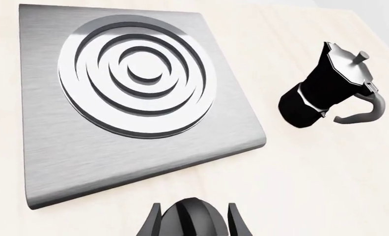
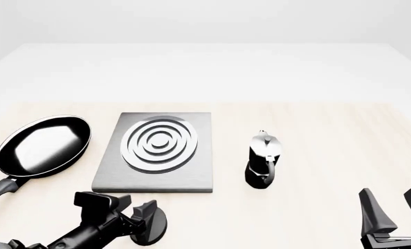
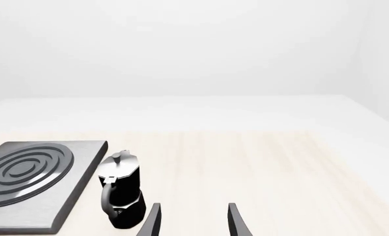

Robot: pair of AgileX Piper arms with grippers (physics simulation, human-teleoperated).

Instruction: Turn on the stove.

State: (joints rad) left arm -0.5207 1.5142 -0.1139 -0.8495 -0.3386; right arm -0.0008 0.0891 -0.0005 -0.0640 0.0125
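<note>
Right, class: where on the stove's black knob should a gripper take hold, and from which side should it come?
Grip the knob across its raised ridge, one finger on each flank, coming from above on the near side. It lies flat in front of the stove plate, and the open left gripper straddles it.

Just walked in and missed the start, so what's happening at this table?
The left pincer is down at the near edge of the stove, with its fingers on either side of the black knob. From these views I cannot tell whether it is gripping the knob yet. The right pincer hangs open on the right, holding nothing. The frying pan sits left of the stove and the moka pot stands right of it, both untouched.
</note>
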